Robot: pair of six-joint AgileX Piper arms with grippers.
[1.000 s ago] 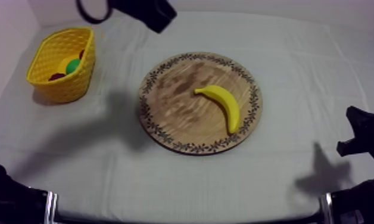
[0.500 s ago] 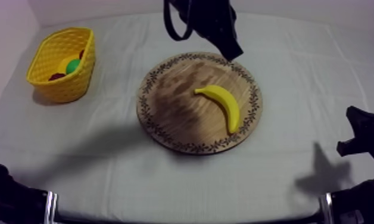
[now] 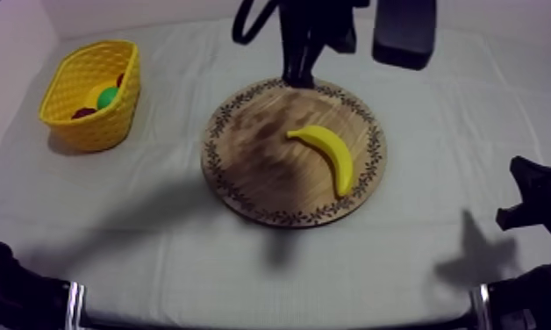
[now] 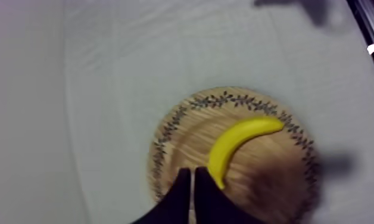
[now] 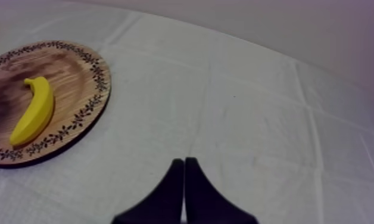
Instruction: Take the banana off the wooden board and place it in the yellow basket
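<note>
Left gripper (image 3: pixel 298 77), clenched on nothing, has swung from basket (image 3: pixel 90 123) side to far rim of board (image 3: pixel 253 167), still high above banana (image 3: pixel 332 158); grasp not yet begun.

Wood, plastic and cloth, mostly matt.
The wooden board (image 3: pixel 253 175) shows brown grain and a dark patterned rim. The banana (image 3: pixel 332 156) looks like smooth yellow plastic with a faint sheen, and the yellow basket (image 3: pixel 95 123) like woven-look plastic. Creased grey-white cloth covers the surface (image 3: pixel 454 114). The left pincer (image 4: pixel 191 171) and right pincer (image 5: pixel 184 161) are matt black.
</note>
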